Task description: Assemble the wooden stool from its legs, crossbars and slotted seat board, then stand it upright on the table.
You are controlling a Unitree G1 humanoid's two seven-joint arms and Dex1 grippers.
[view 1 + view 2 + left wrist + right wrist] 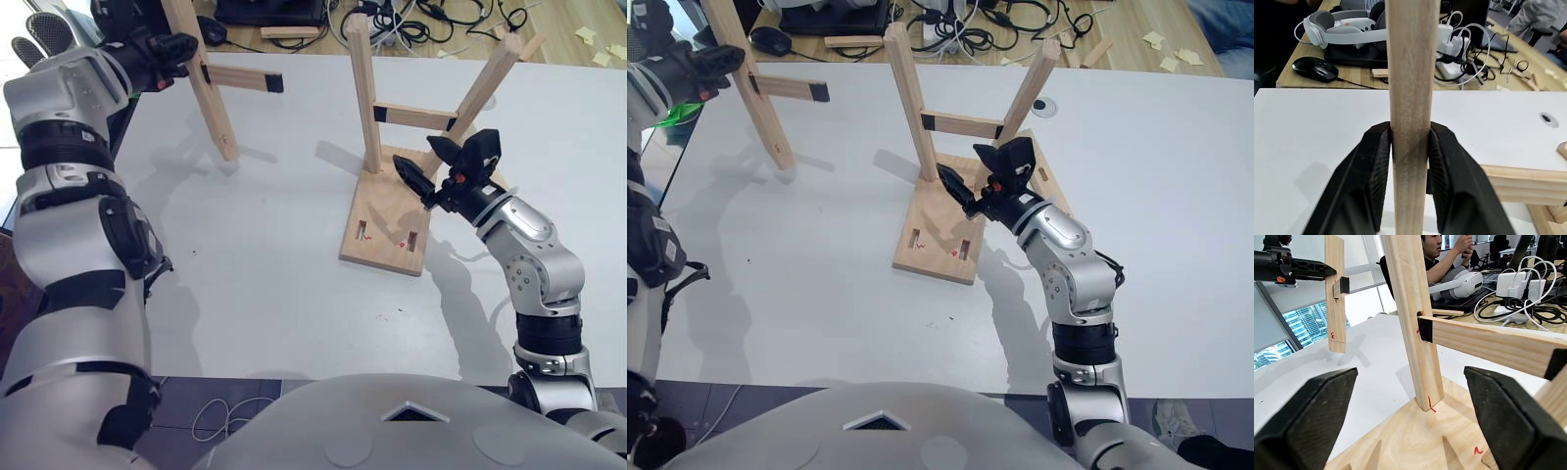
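A white table (265,274) is seen across most of the head view. Right of centre on it, the slotted seat board (387,220) lies flat, with two empty slots near its lower edge in the frame. Two legs are stood in the board's far end: one (364,93) upright, the other (485,88) leaning toward the upper right. They are joined by a crossbar (411,117) with dark ends.

In the upper left of the frame, a third leg (211,93) is held tilted, well apart from the board, with a second crossbar (245,78) projecting from it toward the right. Whether its lower end touches the table cannot be told. This leg is pinched between the pads of the left gripper (181,54).

The right gripper (426,164) is held spread just above the board's right part, near the foot of the leaning leg, with nothing gripped.

A mouse (1315,68) and a headset (1342,22) lie on the desk beyond the table.
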